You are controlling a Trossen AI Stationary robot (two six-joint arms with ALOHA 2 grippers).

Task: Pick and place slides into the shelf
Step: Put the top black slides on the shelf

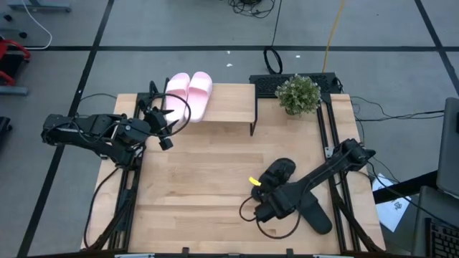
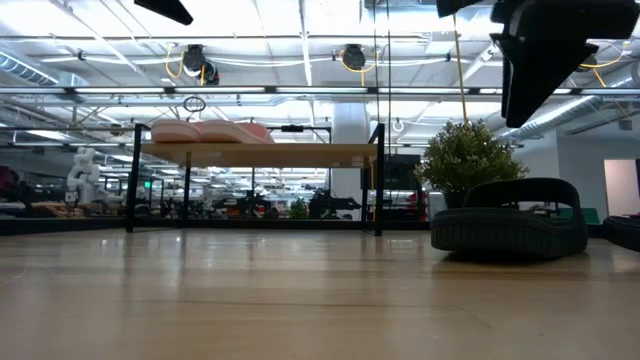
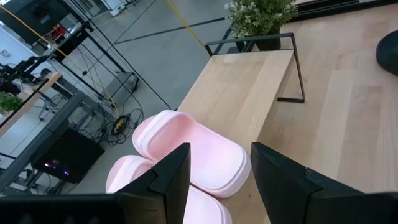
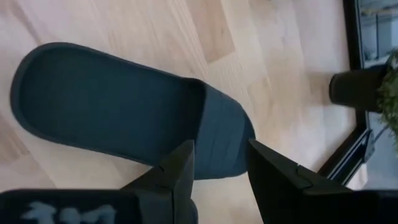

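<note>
Two pink slides (image 1: 188, 93) sit on one shelf (image 1: 229, 106); two black slides (image 1: 278, 174) lie on the table near one potted plant (image 1: 298, 94); two arms work.

One camera looks straight down on the whole light wooden tabletop (image 1: 215, 186), another sits level at its surface facing the room, and both share the low wood-topped, black-legged rack (image 1: 228, 106) (image 2: 262, 154), which the close left wrist camera also catches.

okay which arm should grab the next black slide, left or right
Right. The right gripper hovers open directly over the black slides on the table's right side, while the left gripper sits across the table by the pink slides on the shelf.
</note>
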